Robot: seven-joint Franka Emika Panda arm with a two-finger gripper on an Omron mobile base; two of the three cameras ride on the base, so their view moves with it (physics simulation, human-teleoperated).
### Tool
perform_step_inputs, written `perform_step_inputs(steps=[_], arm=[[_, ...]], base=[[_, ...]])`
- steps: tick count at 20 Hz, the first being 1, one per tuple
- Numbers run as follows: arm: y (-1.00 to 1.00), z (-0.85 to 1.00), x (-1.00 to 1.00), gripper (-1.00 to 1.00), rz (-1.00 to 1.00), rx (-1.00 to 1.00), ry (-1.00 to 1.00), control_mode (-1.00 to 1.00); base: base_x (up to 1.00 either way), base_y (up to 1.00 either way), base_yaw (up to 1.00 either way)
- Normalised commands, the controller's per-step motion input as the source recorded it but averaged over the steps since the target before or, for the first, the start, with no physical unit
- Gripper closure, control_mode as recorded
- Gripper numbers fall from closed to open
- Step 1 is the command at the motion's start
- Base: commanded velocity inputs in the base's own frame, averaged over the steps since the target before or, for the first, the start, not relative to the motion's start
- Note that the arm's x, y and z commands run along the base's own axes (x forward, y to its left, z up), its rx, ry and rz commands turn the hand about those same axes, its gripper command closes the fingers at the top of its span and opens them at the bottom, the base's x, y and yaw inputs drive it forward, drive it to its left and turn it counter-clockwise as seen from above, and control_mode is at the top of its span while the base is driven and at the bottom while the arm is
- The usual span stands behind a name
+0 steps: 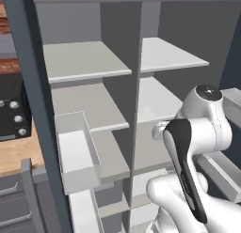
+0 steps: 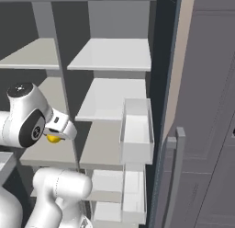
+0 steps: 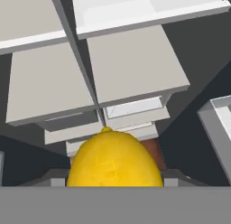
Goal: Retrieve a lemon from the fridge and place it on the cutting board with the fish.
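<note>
Fridge [image 1: 136, 86]: dark slate-grey cabinet, doors open, interior split by a vertical divider into two columns of light grey shelves [image 1: 84, 60]. White door bins [image 1: 77, 152] hang on both open doors, at 9 o'clock in the left base view and at 3 o'clock in the right base view.

Lemon [image 3: 115, 157]: bright yellow, sitting between the jaws of the gripper [image 2: 55, 135], which are clenched on it in front of the left column's middle shelves.

Room: black countertop oven [image 1: 12, 114] with knobs at 9 o'clock, standing on a wooden bench [image 1: 19, 157]; grey cabinet fronts [image 2: 206, 130] at 3 o'clock in the right base view.
</note>
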Motion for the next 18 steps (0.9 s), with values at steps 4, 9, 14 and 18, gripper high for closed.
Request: perform_step_inputs(steps=[4, 9, 14, 18], arm=[[0.0, 0.0, 0.0, 1.0, 0.0, 0.0, 0.0, 1.0], [0.0, 0.0, 0.0, 1.0, 0.0, 0.0, 0.0, 1.0], [0.0, 0.0, 0.0, 1.0, 0.0, 0.0, 0.0, 1.0], [0.0, 0.0, 0.0, 1.0, 0.0, 0.0, 0.0, 1.0]], base=[[-0.63, 0.0, 0.0], [-0.61, 0.0, 0.0], [-0.59, 0.0, 0.0], [-0.61, 0.06, 0.0]])
